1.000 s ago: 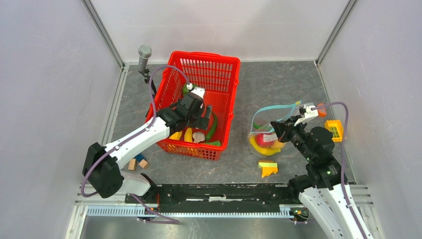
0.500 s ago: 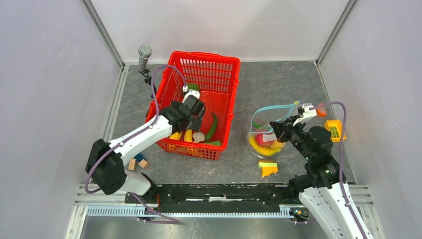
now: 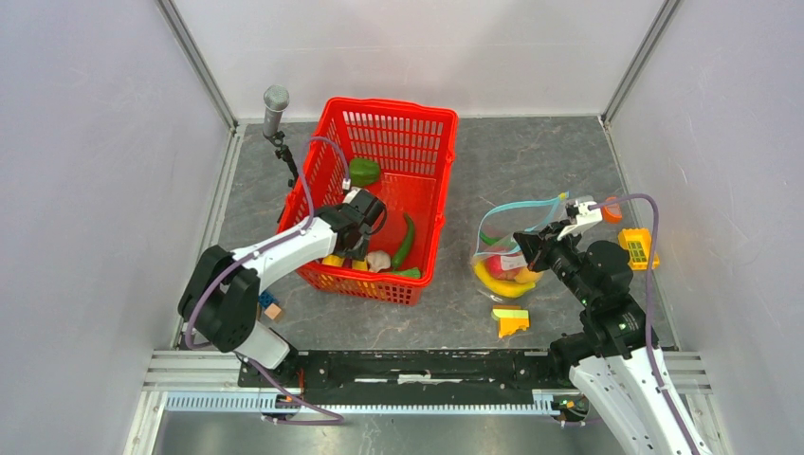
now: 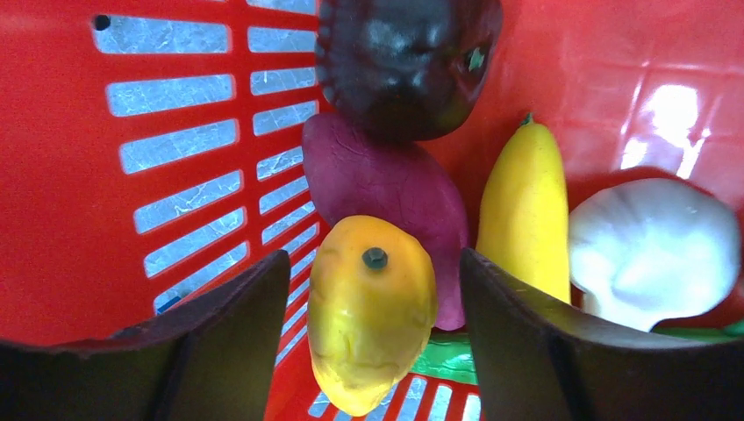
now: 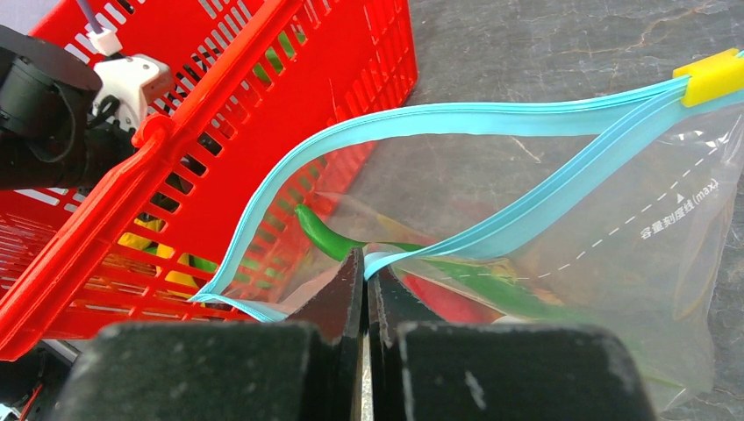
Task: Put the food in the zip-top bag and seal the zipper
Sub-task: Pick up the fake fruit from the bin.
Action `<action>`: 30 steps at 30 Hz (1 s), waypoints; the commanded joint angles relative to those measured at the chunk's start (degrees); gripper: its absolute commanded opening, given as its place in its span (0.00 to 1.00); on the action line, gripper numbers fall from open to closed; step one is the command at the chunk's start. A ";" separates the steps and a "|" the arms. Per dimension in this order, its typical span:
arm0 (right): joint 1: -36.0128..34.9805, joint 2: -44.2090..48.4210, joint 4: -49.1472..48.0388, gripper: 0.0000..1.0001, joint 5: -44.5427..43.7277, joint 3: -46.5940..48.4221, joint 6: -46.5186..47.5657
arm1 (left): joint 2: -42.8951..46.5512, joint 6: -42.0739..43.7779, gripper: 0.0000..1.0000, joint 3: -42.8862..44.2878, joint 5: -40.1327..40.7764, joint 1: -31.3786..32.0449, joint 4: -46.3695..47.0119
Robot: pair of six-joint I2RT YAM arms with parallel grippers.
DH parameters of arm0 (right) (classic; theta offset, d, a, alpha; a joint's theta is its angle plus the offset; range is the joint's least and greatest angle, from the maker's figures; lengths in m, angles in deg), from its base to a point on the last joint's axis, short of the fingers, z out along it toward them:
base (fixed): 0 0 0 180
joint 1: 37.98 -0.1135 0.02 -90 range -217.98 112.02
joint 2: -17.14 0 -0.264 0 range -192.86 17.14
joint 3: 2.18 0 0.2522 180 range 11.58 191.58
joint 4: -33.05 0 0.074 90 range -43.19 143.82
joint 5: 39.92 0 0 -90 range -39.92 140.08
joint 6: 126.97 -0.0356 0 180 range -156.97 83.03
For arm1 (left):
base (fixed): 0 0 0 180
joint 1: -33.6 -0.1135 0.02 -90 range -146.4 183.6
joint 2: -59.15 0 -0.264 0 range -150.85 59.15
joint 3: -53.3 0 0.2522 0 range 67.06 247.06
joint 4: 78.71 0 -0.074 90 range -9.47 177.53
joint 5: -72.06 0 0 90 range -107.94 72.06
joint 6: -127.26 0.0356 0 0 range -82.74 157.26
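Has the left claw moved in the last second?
Yes. The left claw dropped toward the red basket's near-left corner, away from its far rim.

the basket (image 3: 433, 142) sits left of centre on the table (image 3: 531, 152), with the zip-top bag (image 5: 632, 228) to its right. a mushroom (image 3: 378, 261) lies at the basket's near end and a pepper (image 3: 363, 171) farther back. a banana (image 3: 498, 282) lies in the bag. the block stack (image 3: 512, 321) lies just before the bag, and the crate (image 3: 637, 246) is to its right.

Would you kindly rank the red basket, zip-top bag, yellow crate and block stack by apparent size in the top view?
1. red basket
2. zip-top bag
3. yellow crate and block stack, about alike
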 commanded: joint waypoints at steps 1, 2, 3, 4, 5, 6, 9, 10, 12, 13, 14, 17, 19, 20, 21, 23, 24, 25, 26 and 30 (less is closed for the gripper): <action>-0.13 0.61 -1.39 0.03 0.38 0.31 0.89 | -0.88 -1.88 0.68 -0.54 -0.82 -0.63 2.61; -0.13 0.67 -1.24 0.03 0.24 0.40 0.98 | -0.74 -1.79 0.62 -0.50 -1.09 -0.63 2.61; -0.13 0.70 -1.15 0.03 0.11 0.41 1.01 | -0.46 -1.80 0.56 -0.39 -1.08 -0.63 2.57; -0.13 0.78 -1.09 0.03 0.02 0.49 1.01 | 0.10 -1.74 0.53 -0.16 -1.12 -0.63 2.21; -0.16 0.87 -0.96 0.03 0.00 0.56 0.98 | 0.79 -1.70 0.50 0.20 -1.04 -0.62 1.71; -0.13 0.89 -0.98 0.03 -0.04 0.58 0.92 | 1.74 -1.51 0.42 0.57 -1.25 -0.64 1.32; -0.08 0.96 -1.24 0.03 -0.20 0.33 0.52 | 5.72 -0.89 0.25 1.12 -2.02 -0.63 0.93; -0.13 0.90 -1.37 0.03 -0.15 0.24 0.33 | 6.99 -0.67 0.24 1.33 -2.31 -0.63 0.62; -0.08 0.89 -1.66 0.03 -0.10 0.01 -0.12 | 9.86 -0.50 0.23 1.93 -3.50 -0.55 0.00; -0.13 0.88 -1.82 0.03 -0.03 -0.08 -0.36 | 11.49 -0.23 0.22 2.23 -5.01 -0.54 -0.07; -0.13 0.89 -2.03 0.03 -0.01 -0.25 -0.63 | 13.16 0.09 0.22 2.34 -6.38 -0.54 0.19; -0.11 0.71 -2.43 0.03 0.50 -0.46 -1.10 | 18.47 0.78 0.23 2.34 -9.51 -0.54 1.66; -0.14 0.50 -2.47 0.03 0.80 -0.48 -1.40 | 21.35 1.15 0.24 2.26 -11.97 -0.54 2.46; -0.11 0.46 -2.44 0.03 1.07 -0.47 -1.51 | 22.63 1.34 0.24 2.42 -13.50 -0.54 3.05; -0.13 0.57 -2.38 0.03 1.16 -0.45 -1.57 | 24.17 1.35 0.24 2.36 -15.21 -0.54 4.02; -0.08 0.82 -2.52 0.03 1.27 -0.60 -1.92 | 27.25 0.33 0.24 1.88 -20.55 -0.54 7.56; -0.13 0.95 -2.53 0.03 1.28 -0.60 -2.07 | 29.08 -0.94 0.24 1.32 -23.09 -0.54 9.89; -0.13 1.06 -2.57 0.03 1.38 -0.64 -2.25 | 30.67 -2.28 0.24 0.40 -26.25 -0.54 13.22; -0.10 1.13 -2.61 0.03 1.58 -0.73 -2.36 | 32.48 -3.93 0.24 -0.66 -29.29 -0.54 16.60; -0.12 1.52 -2.46 0.03 2.26 -0.66 -2.85 | 36.59 -11.34 0.25 -5.13 -39.89 -0.23 33.40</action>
